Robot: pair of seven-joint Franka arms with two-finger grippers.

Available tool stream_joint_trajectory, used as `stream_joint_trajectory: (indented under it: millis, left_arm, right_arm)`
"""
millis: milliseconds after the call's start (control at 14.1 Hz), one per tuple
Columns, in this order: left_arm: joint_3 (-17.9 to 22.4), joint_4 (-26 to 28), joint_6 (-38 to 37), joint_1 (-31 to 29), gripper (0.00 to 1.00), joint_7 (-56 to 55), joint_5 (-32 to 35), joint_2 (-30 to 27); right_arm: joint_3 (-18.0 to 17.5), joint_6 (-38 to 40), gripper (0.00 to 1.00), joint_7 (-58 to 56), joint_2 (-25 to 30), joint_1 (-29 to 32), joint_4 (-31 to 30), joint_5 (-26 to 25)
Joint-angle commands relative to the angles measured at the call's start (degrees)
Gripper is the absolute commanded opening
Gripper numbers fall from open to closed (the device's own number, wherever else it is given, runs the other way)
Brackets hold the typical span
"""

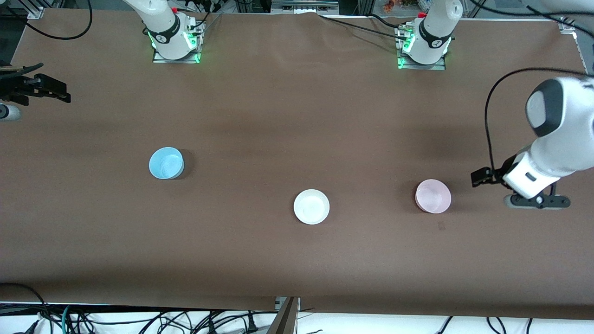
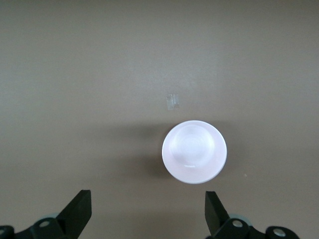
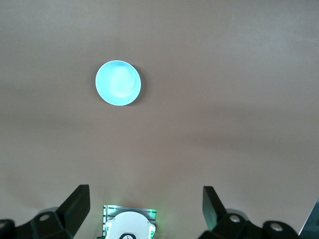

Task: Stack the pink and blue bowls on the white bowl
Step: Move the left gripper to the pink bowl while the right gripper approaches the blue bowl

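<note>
Front view shows us three bowls apart on the tabletop (image 1: 297, 116): blue bowl (image 1: 166, 163) toward the right arm's end, white bowl (image 1: 311, 206) mid-table, pink bowl (image 1: 432, 196) beside our left pincer (image 2: 148, 211), spread empty. Our right pincer (image 3: 144, 209) hangs wide, empty, at its end's edge.

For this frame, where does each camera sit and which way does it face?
Front view: high across the table, facing both arm bases; shows blue bowl, white bowl, pink bowl and the left gripper.
Left wrist view: looks down past the open left gripper at the pink bowl, shared with the front view.
Right wrist view: looks down past the open right gripper at the blue bowl.
</note>
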State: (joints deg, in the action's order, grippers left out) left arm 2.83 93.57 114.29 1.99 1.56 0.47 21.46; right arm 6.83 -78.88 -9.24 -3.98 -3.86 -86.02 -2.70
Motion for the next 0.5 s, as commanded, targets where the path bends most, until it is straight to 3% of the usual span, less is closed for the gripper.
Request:
stream_joint_trajectory:
  millis: [0,427]
  left_arm:
    - [-0.1,-0.2,2.6,-0.4,1.00,0.6,1.4,3.3]
    - [-0.2,11.4,18.7,-2.1,1.00,0.6,1.2,4.8]
  right_arm:
    - [-0.2,0.2,1.00,-0.3,-0.4,0.5,1.1,0.8]
    - [0.3,-2.2,1.00,0.3,-2.2,0.3,1.1,0.9]
